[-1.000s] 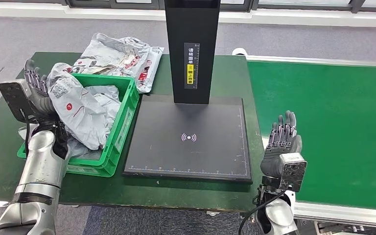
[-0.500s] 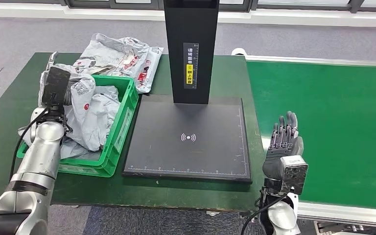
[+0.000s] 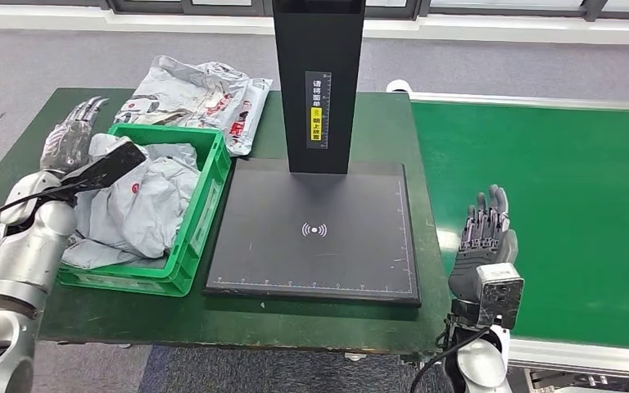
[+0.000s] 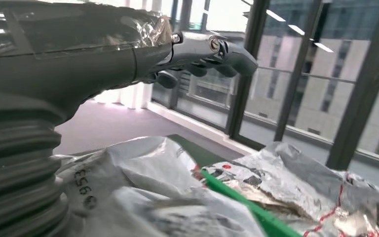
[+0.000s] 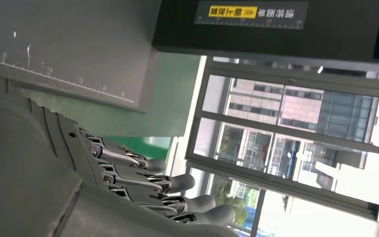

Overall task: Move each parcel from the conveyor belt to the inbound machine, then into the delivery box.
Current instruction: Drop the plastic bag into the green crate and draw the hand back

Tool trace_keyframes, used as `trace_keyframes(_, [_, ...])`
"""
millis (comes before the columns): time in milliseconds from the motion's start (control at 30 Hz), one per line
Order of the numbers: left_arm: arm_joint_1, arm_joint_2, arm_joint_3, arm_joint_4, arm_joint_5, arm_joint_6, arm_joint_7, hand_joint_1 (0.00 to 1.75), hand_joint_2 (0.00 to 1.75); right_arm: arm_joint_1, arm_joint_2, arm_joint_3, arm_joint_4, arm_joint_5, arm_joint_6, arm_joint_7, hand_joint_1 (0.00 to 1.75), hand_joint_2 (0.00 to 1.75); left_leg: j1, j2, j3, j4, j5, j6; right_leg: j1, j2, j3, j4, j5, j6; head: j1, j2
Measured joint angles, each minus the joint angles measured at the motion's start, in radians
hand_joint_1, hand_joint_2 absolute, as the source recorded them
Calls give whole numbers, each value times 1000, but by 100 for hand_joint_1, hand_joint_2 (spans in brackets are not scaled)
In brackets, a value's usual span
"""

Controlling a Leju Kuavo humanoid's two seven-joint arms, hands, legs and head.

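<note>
I am seeing one conveyor belt [image 3: 540, 213], one inbound machine [image 3: 319, 229] left of it, one green box [image 3: 201, 221] holding grey parcels [image 3: 143, 205]. My left hand [image 3: 72, 135] and right hand [image 3: 486, 237] are hovering with fingers spread, gripping nothing. The left wrist view is showing parcel print [image 4: 84, 185] close up.

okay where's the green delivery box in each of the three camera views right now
Head view: green delivery box left of the black inbound machine, full of grey parcels.
Left wrist view: its green rim runs between grey parcels.
Right wrist view: not in it.
Shared landmark: the grey parcels piled beyond the box.
</note>
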Motion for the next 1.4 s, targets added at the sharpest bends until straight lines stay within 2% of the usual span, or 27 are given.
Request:
trace_keyframes(133, [58,57,37,-65,89,-83,-62,0,175,-9,0,-9,5,-1,7,-10,0,0,0,0,0,0,0,0,1,0,0,0,0,-1,0,0])
trace_keyframes(267, [130,90,99,-148,163,-145,-101,0,175,-26,0,-14,16,2,13,-13,0,0,0,0,0,0,0,0,1,0,0,0,-1,-1,0,0])
trace_keyframes(433, [201,102,177,-232,193,-176,-118,0,175,-39,1,-16,26,6,14,-13,0,0,0,-1,0,0,0,0,0,-1,0,0,-1,-1,0,0])
trace_keyframes(733, [236,112,224,-283,216,-201,-125,0,175,-44,2,-16,32,6,19,-14,0,0,0,-2,0,0,0,0,0,-2,0,0,-1,-1,0,0])
trace_keyframes(933, [271,112,317,-330,439,-316,-170,0,175,-63,5,-16,51,-2,32,-24,0,0,0,0,0,0,0,-1,1,0,-1,0,-1,-1,0,0])
trace_keyframes(1033, [273,75,347,-357,508,-311,-174,0,175,-79,15,-16,60,-2,28,-32,0,0,0,-3,0,0,0,0,1,-3,0,0,-1,-1,0,0])
trace_keyframes(1133, [268,-1,345,-384,555,-266,-172,0,175,-93,27,-16,64,-1,26,-33,0,0,0,-6,0,0,0,0,1,-5,1,0,-1,-1,0,0])
trace_keyframes(1400, [241,-204,243,-466,715,-55,-159,0,175,-124,47,-14,83,-5,2,-32,0,0,0,-7,0,1,0,0,-1,-5,1,-1,0,0,0,0])
